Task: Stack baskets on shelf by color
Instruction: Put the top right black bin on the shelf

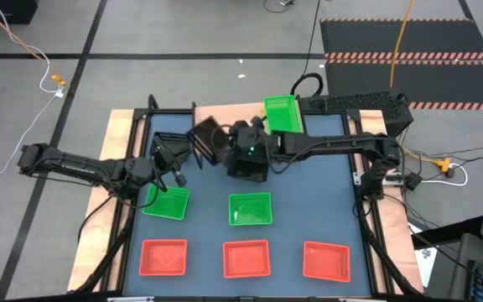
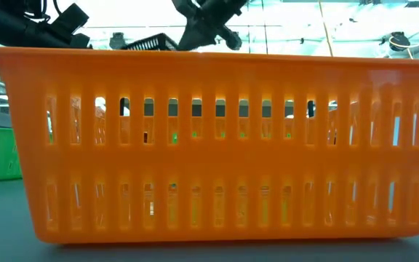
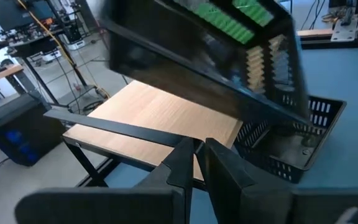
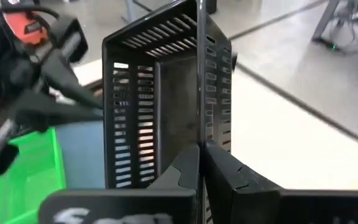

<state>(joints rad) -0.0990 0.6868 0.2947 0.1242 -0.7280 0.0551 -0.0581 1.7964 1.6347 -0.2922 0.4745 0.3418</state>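
Above the worktop's far half, right gripper clamped on the rim of a black basket, holding it tilted in the air. Just beside it, left gripper, fingers nearly together, holding the shelf's black side rail. Beneath the lifted basket: wooden shelf; second black basket on the worktop beside it.

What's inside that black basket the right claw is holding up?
The black basket, pinched at its rim by the right gripper, hangs tipped; its visible interior shows only bare slatted walls and floor. The lowest part is hidden behind the gripper.
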